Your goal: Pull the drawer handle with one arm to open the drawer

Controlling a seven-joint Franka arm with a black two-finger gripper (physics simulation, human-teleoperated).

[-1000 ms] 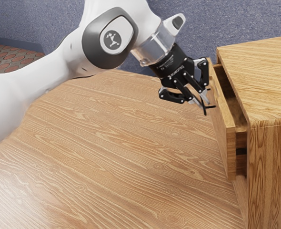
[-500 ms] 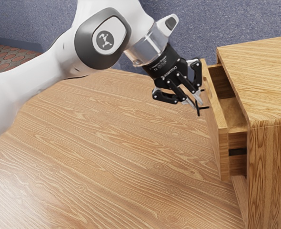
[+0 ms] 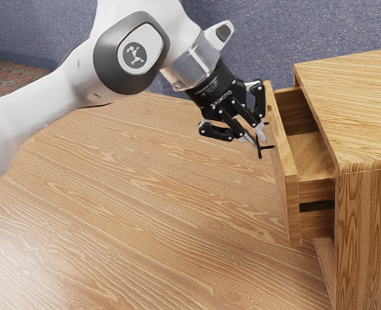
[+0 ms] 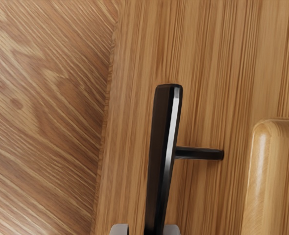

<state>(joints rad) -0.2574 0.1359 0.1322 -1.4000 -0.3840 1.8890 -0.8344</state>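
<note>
Wood-grain tabletop (image 3: 145,213) spreads across most of the exterior view. The white arm (image 3: 81,71) comes in from the exterior view's upper left and reaches toward its right, with the wrist angled down at the cabinet (image 3: 361,116). We see the cabinet, in the same wood, standing on the tabletop at the exterior view's right edge.

Its top drawer (image 3: 282,174) is pulled partly out. The front panel stands clear of the cabinet face, and the drawer's inner floor and back wall are exposed. We note a dark strip along the middle of the drawer's side, where it meets the cabinet.

The black tool (image 3: 259,134) sits against the upper part of the drawer front, on the face turned away from the cabinet. We read the tool as narrow, clamped on the handle (image 4: 162,156) from two sides.

In the wrist view the handle is a slim black bar standing off the drawer front and running parallel to it. A short black stem (image 4: 199,154) joins it to the panel. Two grey fingertips (image 4: 172,229) flank the bar's end nearest the hand. In the exterior view we see the bar's lower end poking out just below the tool.
</note>
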